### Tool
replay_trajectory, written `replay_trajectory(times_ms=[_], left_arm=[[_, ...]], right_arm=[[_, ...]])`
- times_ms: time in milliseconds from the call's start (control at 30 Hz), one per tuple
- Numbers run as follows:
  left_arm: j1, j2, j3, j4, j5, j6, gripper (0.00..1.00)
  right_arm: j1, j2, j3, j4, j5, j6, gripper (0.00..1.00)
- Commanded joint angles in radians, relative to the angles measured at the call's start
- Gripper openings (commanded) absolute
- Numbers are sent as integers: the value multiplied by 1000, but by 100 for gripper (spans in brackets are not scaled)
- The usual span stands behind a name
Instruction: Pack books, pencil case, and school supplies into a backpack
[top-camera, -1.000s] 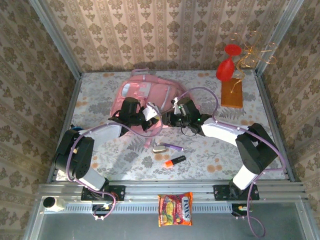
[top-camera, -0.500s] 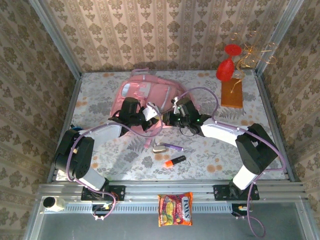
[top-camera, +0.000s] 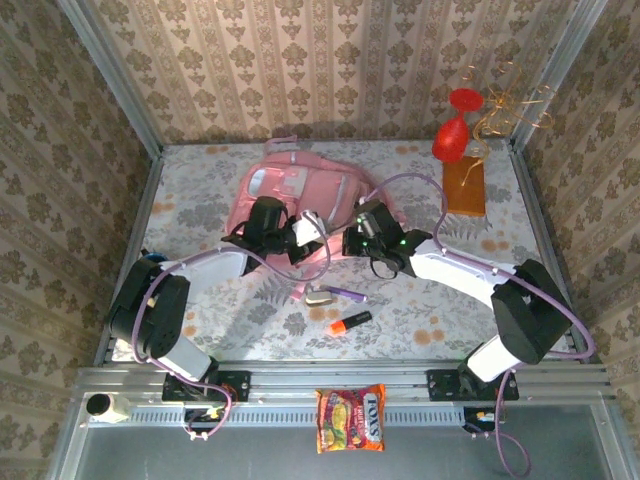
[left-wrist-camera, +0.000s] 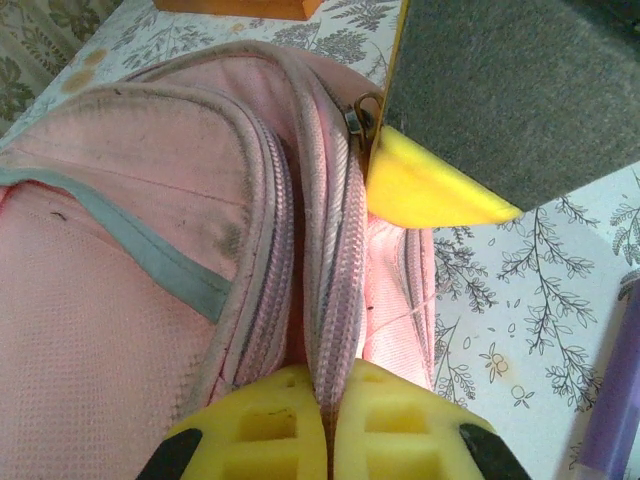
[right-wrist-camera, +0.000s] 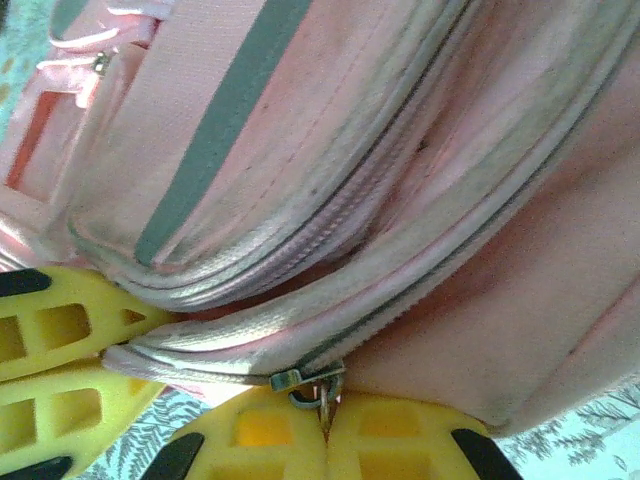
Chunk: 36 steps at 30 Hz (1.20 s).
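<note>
1. The pink backpack (top-camera: 290, 185) lies at the far middle of the table (top-camera: 200, 215).
2. The left gripper (left-wrist-camera: 326, 385) is pinched tight on its zip seam.
3. The right gripper (right-wrist-camera: 325, 412) clamps the zip pull (right-wrist-camera: 318, 385).
4. The marker (top-camera: 350, 323) and pen (top-camera: 350, 294) lie nearer the arms.

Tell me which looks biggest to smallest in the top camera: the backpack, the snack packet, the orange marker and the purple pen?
1. The backpack, by far the biggest.
2. The snack packet.
3. The orange marker and the purple pen look about alike, both small and thin, so I won't rank them.
</note>
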Motion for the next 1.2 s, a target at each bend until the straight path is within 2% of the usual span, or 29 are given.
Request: replay_trajectory(times_ms=[0, 300, 500, 700, 800, 933, 967, 1100, 1167], left_arm=[[31, -59, -1, -34, -33, 47, 0], [37, -56, 3, -51, -59, 61, 0], [47, -61, 4, -75, -71, 82, 0], [81, -74, 6, -95, -38, 76, 0], [107, -81, 2, -97, -25, 62, 0], [153, -85, 0, -81, -41, 38, 0], [157, -89, -3, -74, -48, 32, 1], [160, -122, -21, -42, -34, 1, 35], [147, -153, -43, -14, -26, -7, 46]], right_arm=[[-97, -43, 1, -168, 228, -42, 0], [-184, -78, 14, -237, 190, -116, 0], [-251, -50, 67, -305, 85, -203, 0], [-295, -40, 96, -329, 16, -270, 0], [-305, -39, 109, -323, -67, -314, 0], [-257, -56, 93, -247, -269, -349, 0], [-240, -59, 93, -236, -299, -353, 0], [-162, -72, 84, -166, -374, -349, 0], [-133, -65, 95, -160, -387, -343, 0]])
